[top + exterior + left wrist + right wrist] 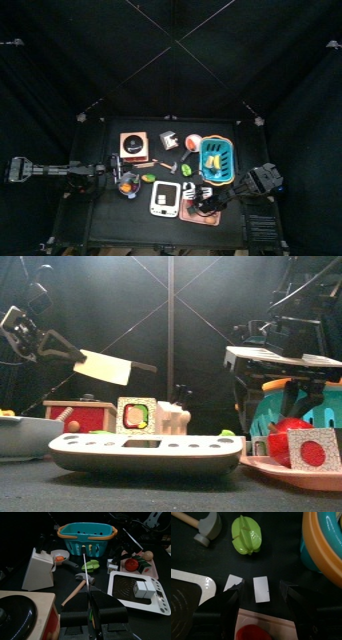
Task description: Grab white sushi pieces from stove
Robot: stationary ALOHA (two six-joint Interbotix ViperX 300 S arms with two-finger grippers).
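My right gripper (261, 592) is spread wide over a flat white block (262, 589) beside the smooth white stove (188, 592).

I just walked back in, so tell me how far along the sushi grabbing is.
Nothing looks finished. The right claw is open and empty, hanging over a white piece lying on the table beside the stove; a second white piece lies next to it. The left wrist view shows a white block on the stove. The left claw is raised above the table's left. Left: gripping and lifting them.
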